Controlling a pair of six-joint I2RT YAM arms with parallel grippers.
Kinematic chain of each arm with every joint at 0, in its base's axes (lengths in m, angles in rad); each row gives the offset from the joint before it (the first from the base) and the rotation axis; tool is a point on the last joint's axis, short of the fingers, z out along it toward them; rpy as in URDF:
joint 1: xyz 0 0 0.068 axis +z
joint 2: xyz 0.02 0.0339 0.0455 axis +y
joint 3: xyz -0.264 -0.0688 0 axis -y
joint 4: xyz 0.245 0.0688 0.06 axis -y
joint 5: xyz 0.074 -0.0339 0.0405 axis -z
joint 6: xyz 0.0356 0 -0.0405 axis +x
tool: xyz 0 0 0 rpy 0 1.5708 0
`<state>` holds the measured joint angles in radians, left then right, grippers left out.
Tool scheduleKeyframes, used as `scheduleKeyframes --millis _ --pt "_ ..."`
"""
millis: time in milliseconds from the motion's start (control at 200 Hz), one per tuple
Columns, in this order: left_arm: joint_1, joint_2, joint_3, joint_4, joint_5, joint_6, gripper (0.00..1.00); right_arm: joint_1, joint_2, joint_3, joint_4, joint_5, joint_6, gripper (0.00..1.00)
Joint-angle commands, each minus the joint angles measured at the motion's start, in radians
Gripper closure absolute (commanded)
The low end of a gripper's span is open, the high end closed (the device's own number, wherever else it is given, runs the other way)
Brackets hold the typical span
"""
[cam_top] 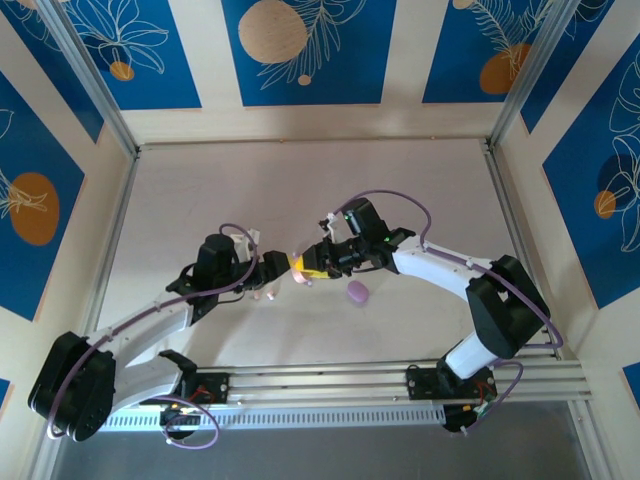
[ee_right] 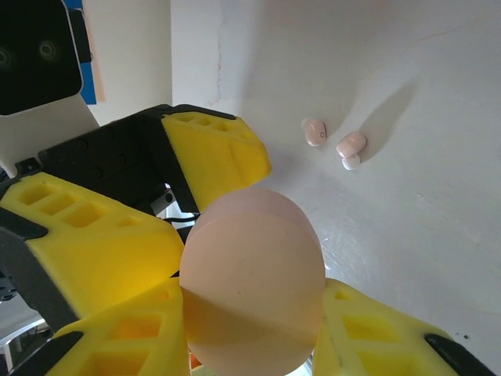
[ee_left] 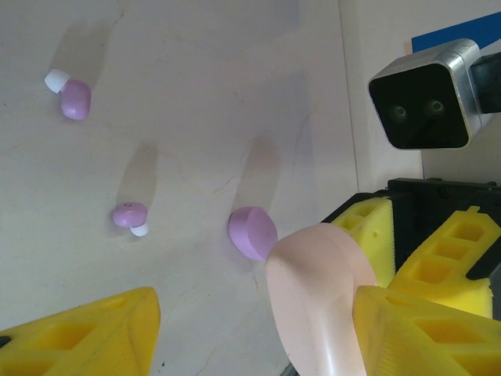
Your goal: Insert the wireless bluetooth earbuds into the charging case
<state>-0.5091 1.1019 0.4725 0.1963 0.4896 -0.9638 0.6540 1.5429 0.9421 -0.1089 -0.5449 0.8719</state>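
Clamping pink case (ee_right: 252, 235): right claw (ee_right: 252, 301); left claw (ee_left: 257, 317) apart (purple earbud (ee_left: 130, 215) ahead, untouched).

The pale counter (cam_top: 300, 190) is a plain matte surface with faint scuffs. In the top view a purple oval case (cam_top: 357, 292) lies just right of its centre. In the left wrist view that case (ee_left: 252, 233) sits mid-frame, with one purple bud (ee_left: 129, 214) to its left and another purple bud (ee_left: 76, 100) at upper left, both white-tipped. In the right wrist view two pale pink buds (ee_right: 315, 131) (ee_right: 351, 144) lie close together at upper right.
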Motion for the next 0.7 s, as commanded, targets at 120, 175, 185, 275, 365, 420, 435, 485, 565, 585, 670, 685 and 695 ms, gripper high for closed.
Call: scheduleKeyframes --millis 120,175,185,275,365,420,435,485,565,585,670,685,695 --pt "-0.012 -0.003 0.014 -0.031 -0.006 0.024 0.35 -0.017 -0.046 -0.02 0.049 -0.07 0.039 0.74" --pt "-0.012 -0.008 0.015 -0.055 -0.018 0.035 0.35 -0.022 -0.054 -0.022 0.055 -0.076 0.043 0.75" --pt "-0.012 -0.009 0.016 -0.059 -0.02 0.036 0.35 -0.023 -0.056 -0.023 0.055 -0.077 0.043 0.74" --pt "-0.012 -0.01 0.018 -0.081 -0.029 0.046 0.35 -0.03 -0.068 -0.025 0.058 -0.085 0.049 0.75" --pt "-0.013 -0.007 0.02 -0.096 -0.035 0.055 0.35 -0.034 -0.077 -0.027 0.057 -0.09 0.052 0.75" --pt "-0.014 -0.005 0.021 -0.104 -0.041 0.059 0.35 -0.036 -0.082 -0.029 0.059 -0.092 0.054 0.75" --pt "-0.013 -0.005 0.021 -0.107 -0.045 0.06 0.35 -0.037 -0.082 -0.03 0.059 -0.092 0.054 0.75" --pt "-0.013 -0.007 0.022 -0.117 -0.051 0.065 0.34 -0.039 -0.085 -0.033 0.055 -0.092 0.053 0.75" --pt "-0.013 -0.016 0.027 -0.132 -0.058 0.069 0.34 -0.043 -0.086 -0.04 0.045 -0.089 0.047 0.75" --pt "-0.013 -0.019 0.028 -0.138 -0.062 0.072 0.34 -0.045 -0.087 -0.044 0.04 -0.089 0.044 0.75" --pt "-0.012 -0.029 0.039 -0.171 -0.074 0.085 0.34 -0.054 -0.09 -0.063 0.033 -0.082 0.035 0.75" --pt "-0.012 -0.031 0.042 -0.18 -0.077 0.088 0.34 -0.057 -0.09 -0.066 0.031 -0.082 0.033 0.75" --pt "-0.012 -0.032 0.043 -0.185 -0.079 0.09 0.34 -0.058 -0.091 -0.068 0.03 -0.082 0.031 0.75"
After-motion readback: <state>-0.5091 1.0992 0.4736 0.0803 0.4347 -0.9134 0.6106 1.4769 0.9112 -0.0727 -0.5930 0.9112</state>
